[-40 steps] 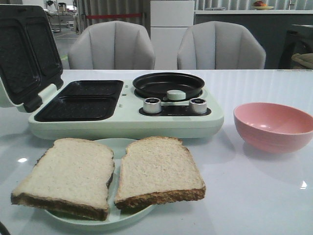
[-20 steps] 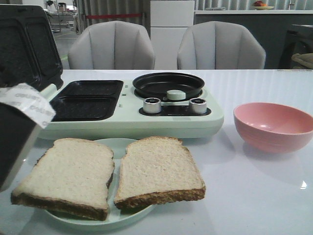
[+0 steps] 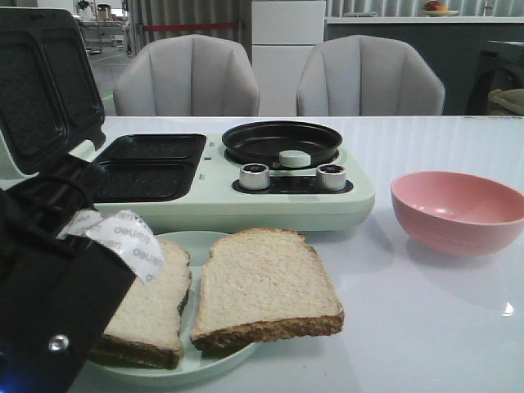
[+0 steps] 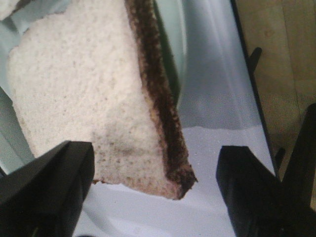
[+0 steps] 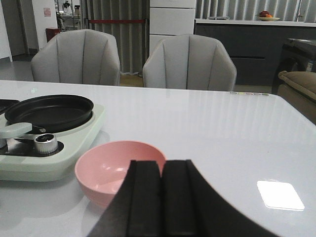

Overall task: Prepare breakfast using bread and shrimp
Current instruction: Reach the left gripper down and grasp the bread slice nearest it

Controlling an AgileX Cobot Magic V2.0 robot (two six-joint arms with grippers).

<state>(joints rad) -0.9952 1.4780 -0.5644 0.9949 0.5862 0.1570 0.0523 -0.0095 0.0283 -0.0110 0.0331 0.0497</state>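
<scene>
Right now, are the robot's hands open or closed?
Left gripper: open, empty, over the left bread slice.
Right gripper: closed, empty.

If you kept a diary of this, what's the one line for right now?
left claw: open, over left bread slice | right claw: shut, idle by pink bowl | bread on plate

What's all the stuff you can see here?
bread: two, pale with brown crusts, on the plate
plate: one, pale green, near table edge
breakfast maker: one, pale green with black trays, lid open, behind the plate
pan: one, black, on the maker
knobs: two, silver, on the maker's front
bowl: one, pink, right of the maker
chairs: two, grey, behind the table
left gripper: black, open over the left slice
right gripper: black, shut, near the bowl
</scene>
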